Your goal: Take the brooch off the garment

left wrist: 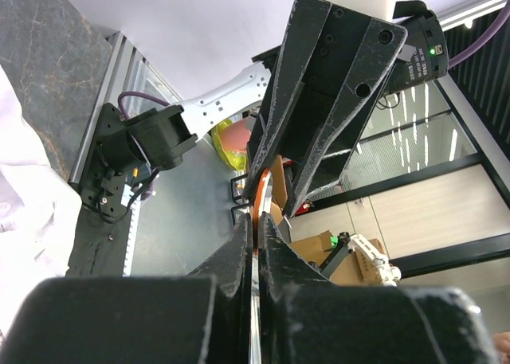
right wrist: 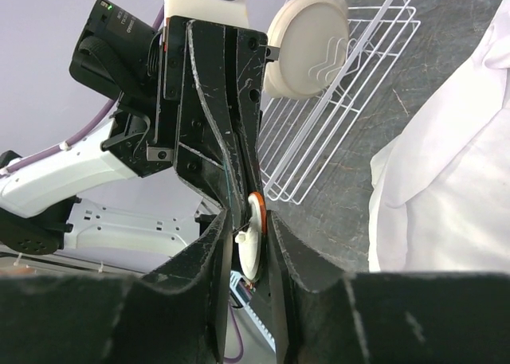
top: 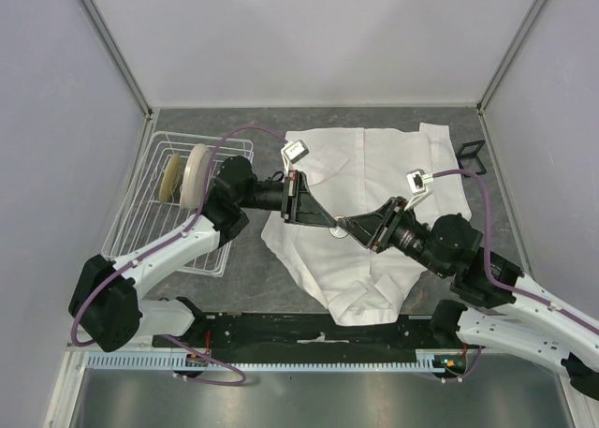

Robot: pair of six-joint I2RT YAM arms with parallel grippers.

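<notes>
The dark grey marbled counter [top: 253, 278] carries the large white button-front shirt of thin wrinkled cloth [top: 374, 166], spread flat so its front is open to me. To its left a white wire rack [top: 131, 224] holds cream round plates [top: 194, 173] on edge, and a small black wire-frame stand [top: 471, 154] sits at the shirt's far right corner; both are well out of my reach path.

My two arms meet tip to tip above the middle of the shirt. My left pincer [top: 328, 223] is drawn in to a thin slit, and my right pincer [top: 349, 228] is narrowed to a small gap. Each clamps the brooch [right wrist: 253, 225], a tiny round disc, pale on its face with a coppery orange rim. I judge the double grip lets one side steady it while the other takes it. In the wrist views no cloth shows between my fingers.

I can read no brand, label or writing anywhere.
</notes>
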